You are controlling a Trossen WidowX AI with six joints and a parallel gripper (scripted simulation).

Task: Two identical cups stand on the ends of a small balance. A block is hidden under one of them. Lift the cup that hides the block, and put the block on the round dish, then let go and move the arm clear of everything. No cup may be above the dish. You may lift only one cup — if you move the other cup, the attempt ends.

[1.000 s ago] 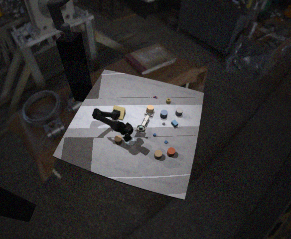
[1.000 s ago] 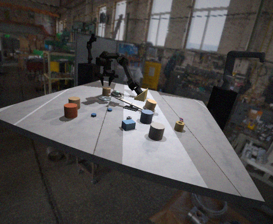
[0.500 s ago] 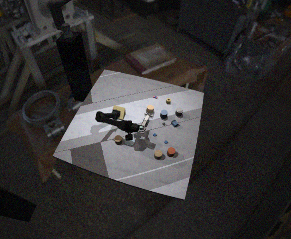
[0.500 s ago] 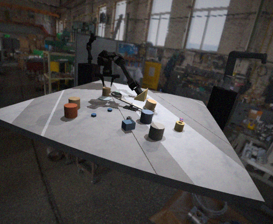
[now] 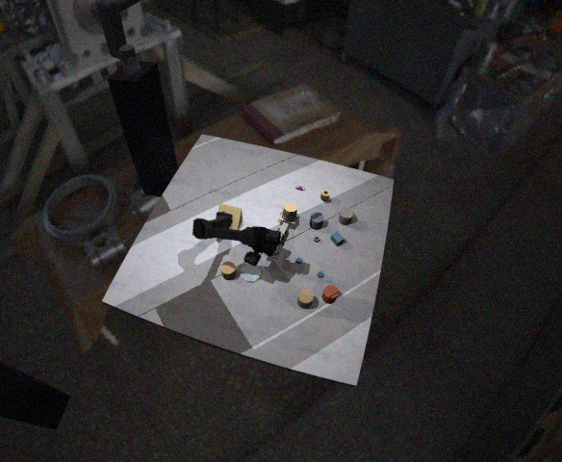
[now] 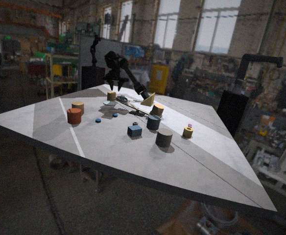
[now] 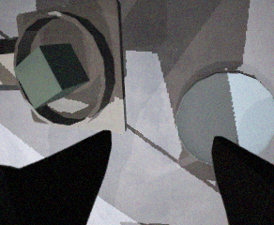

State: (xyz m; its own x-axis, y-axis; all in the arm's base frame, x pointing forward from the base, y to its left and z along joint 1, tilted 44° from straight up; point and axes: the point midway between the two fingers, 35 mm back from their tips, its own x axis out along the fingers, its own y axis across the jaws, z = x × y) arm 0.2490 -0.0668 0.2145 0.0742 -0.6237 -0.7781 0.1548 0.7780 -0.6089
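Parted and empty, the gripper (image 5: 272, 254) (image 6: 115, 90) (image 7: 161, 142) could, if lowered off-centre, strike the ringed pan (image 5: 277, 255) (image 6: 122, 102) (image 7: 108, 77) and jolt the green block (image 6: 122, 96) (image 7: 39, 77) loose.

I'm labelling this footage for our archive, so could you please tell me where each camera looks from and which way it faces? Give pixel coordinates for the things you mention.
Top: high overhead, facing down at the table (image 5: 320, 343) (image 6: 107, 152); the arm (image 5: 226, 232) (image 6: 130, 73) shows.
Exterior: beyond the table's edge, looking across and slightly down; arm and jaws show.
Wrist: on the arm near the jaws, facing past them onto the block (image 7: 40, 77) and dish (image 5: 249, 275) (image 6: 109, 103) (image 7: 205, 117); only jaw tips show.
All three share the dish.
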